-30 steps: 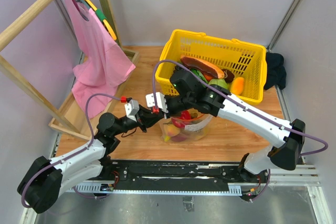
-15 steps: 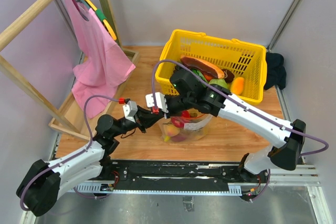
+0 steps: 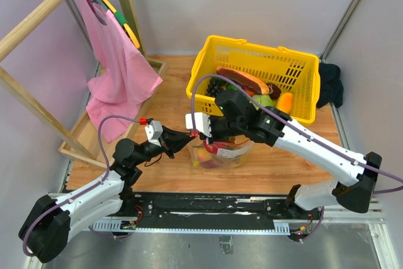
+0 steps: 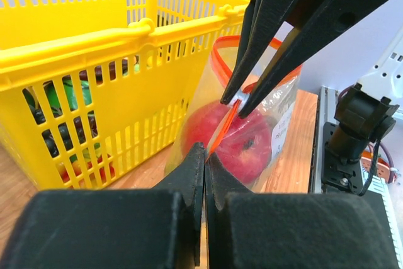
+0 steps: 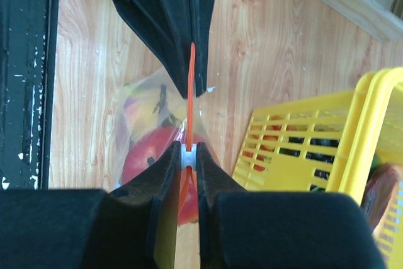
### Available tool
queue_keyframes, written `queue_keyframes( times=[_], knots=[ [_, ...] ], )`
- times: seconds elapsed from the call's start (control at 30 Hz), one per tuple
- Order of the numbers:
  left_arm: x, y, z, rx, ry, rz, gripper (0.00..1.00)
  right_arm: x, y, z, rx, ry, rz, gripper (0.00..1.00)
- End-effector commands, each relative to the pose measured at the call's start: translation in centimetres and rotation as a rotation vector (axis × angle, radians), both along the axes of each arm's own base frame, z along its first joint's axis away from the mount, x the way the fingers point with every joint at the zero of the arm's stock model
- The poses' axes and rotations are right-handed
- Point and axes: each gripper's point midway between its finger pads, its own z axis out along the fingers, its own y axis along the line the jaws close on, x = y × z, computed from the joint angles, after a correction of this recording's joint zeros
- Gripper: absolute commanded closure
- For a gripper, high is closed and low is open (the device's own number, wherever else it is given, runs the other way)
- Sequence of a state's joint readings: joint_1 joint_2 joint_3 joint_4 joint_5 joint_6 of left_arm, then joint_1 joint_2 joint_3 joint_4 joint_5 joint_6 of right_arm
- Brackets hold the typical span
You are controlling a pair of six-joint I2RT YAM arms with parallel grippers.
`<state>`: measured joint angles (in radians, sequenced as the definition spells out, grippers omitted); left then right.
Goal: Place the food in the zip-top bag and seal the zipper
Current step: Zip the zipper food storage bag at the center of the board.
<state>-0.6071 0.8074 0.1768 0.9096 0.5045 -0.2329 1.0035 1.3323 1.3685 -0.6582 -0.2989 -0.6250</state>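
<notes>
From above, the clear crinkly plastic zip-top bag [image 3: 221,155] stands on the wooden table [image 3: 170,80], just in front of the yellow plastic mesh basket [image 3: 252,53]. The left gripper [image 3: 187,135] and right gripper [image 3: 200,134] meet at its mouth, their jaws too small to judge there. The left wrist camera shows the left gripper pinched fully closed on the end of the thin red-orange zipper [image 4: 221,127], with a round red food piece [image 4: 245,143] inside the bag. The right wrist camera shows the right gripper clamped on the zipper's white slider [image 5: 189,153], the strip running straight between both.
</notes>
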Motion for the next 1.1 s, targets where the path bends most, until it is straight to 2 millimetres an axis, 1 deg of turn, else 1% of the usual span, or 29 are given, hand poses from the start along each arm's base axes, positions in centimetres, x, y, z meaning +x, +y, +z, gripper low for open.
queue_keyframes(
  times=[0.0,0.17,0.43,0.53,0.77,1.07],
  knots=[
    [0.8,0.6,0.6,-0.026,-0.01,0.056,1.0,1.2,-3.4,-1.4,-0.075,0.007,-0.156,0.99],
    [1.7,1.3,0.4,-0.031,0.017,0.122,1.0,2.4,-5.6,-1.3,-0.074,-0.027,-0.272,0.99],
    [3.1,2.3,0.0,-0.027,0.076,0.22,1.0,2.8,-8.3,-1.4,-0.078,-0.038,-0.395,0.99],
    [3.4,2.7,-0.1,-0.032,0.091,0.251,1.0,2.8,-9.2,-1.7,-0.078,-0.039,-0.428,0.99],
    [4.0,3.5,-0.3,-0.037,0.125,0.308,1.0,3.0,-10.8,-1.5,-0.069,-0.056,-0.488,0.99],
    [5.4,5.1,-0.7,-0.039,0.2,0.432,1.0,3.2,-13.0,-1.6,-0.07,-0.072,-0.567,0.99]
  ],
)
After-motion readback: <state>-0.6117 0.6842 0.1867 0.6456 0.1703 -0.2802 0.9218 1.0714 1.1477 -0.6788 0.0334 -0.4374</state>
